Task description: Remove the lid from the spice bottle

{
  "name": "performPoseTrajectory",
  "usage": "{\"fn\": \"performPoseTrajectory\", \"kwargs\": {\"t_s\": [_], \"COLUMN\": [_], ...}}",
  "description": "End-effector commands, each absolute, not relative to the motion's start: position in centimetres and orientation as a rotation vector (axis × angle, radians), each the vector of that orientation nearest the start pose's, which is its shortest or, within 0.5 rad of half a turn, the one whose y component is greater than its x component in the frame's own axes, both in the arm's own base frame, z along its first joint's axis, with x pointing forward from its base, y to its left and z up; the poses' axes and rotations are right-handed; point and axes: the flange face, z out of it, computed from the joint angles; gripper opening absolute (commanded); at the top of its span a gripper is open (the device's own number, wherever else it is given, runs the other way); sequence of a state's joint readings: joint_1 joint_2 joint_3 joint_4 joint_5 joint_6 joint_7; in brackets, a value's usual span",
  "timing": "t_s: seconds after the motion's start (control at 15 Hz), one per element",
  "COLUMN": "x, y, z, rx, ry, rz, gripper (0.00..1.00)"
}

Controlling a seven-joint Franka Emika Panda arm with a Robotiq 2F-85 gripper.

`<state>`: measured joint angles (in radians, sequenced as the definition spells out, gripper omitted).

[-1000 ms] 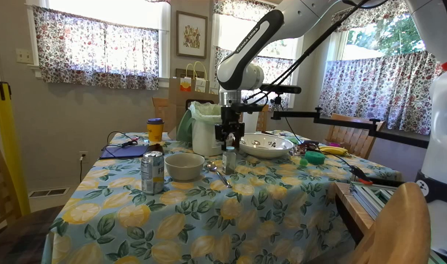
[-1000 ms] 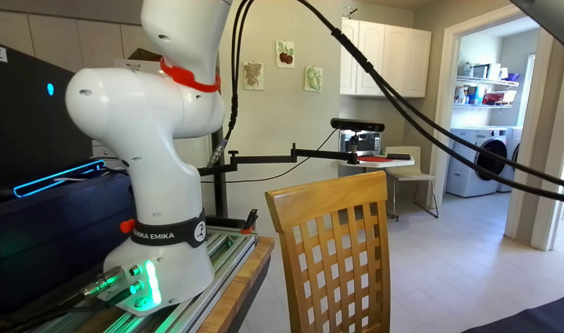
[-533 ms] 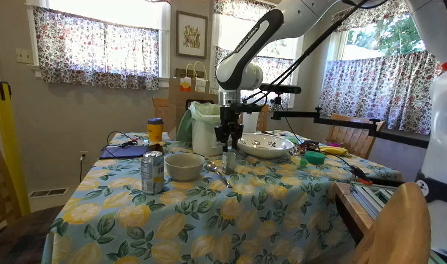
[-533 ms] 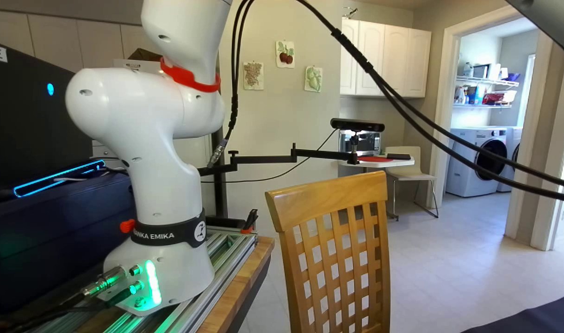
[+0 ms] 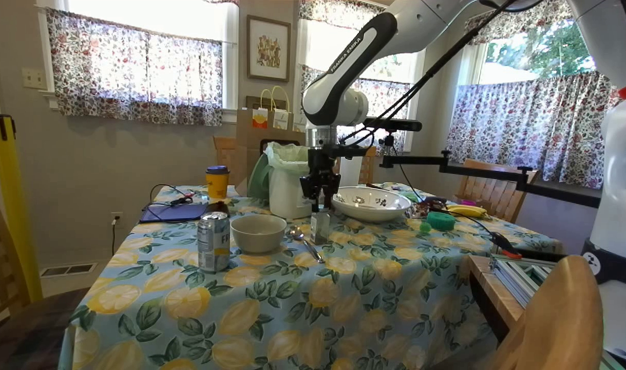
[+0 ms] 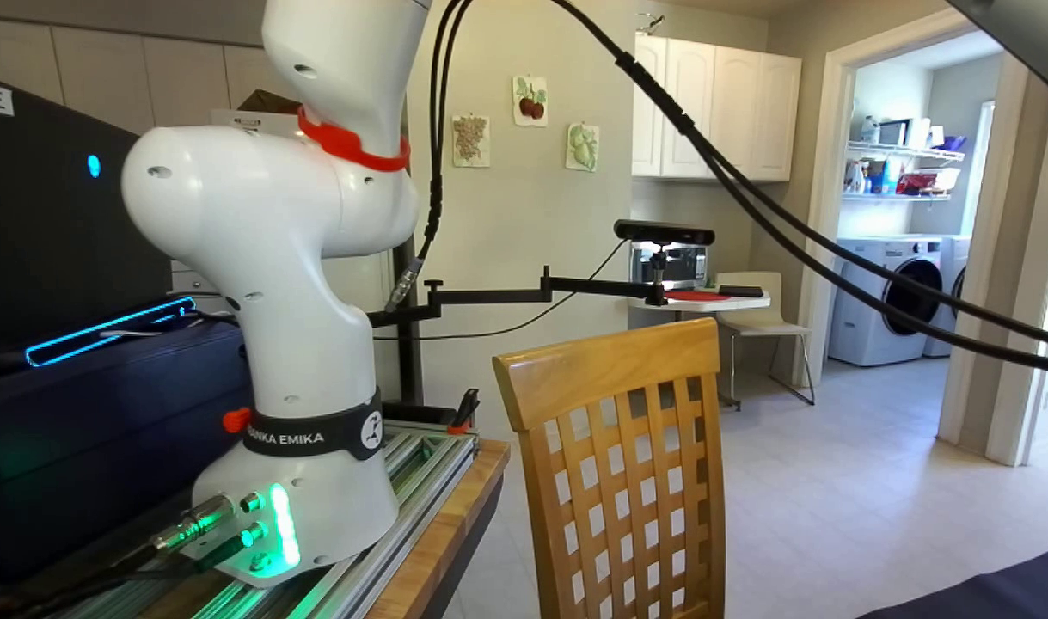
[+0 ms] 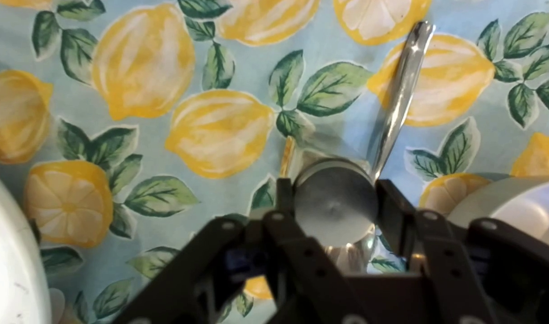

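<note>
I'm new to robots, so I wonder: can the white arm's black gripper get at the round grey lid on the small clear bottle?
Likely yes: the black gripper straddles the round grey lid, with nothing visible in the way; whether it touches, I can't tell.

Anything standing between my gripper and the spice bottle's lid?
Nothing visible: in the wrist view, the lid sits between the jaws of the gripper; I can't tell if they press it. The spoon lies on the tablecloth beside the spice bottle, below lid height.

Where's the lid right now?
In the wrist view, the lid sits just right of and below centre, atop the spice bottle, straddled by the end effector.
</note>
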<state>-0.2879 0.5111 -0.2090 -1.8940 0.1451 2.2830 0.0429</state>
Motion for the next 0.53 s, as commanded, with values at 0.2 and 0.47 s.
{"fn": "performPoseTrajectory", "kwargs": {"t_s": [0.2,0.47], "x": [55.2,55.2], "y": [-29.5,-29.9], "z": [25.0,26.1], "rx": [-2.937,-2.938], "ry": [0.966,0.98], "rz": [0.113,0.085], "gripper": [0.23,0.23]}}
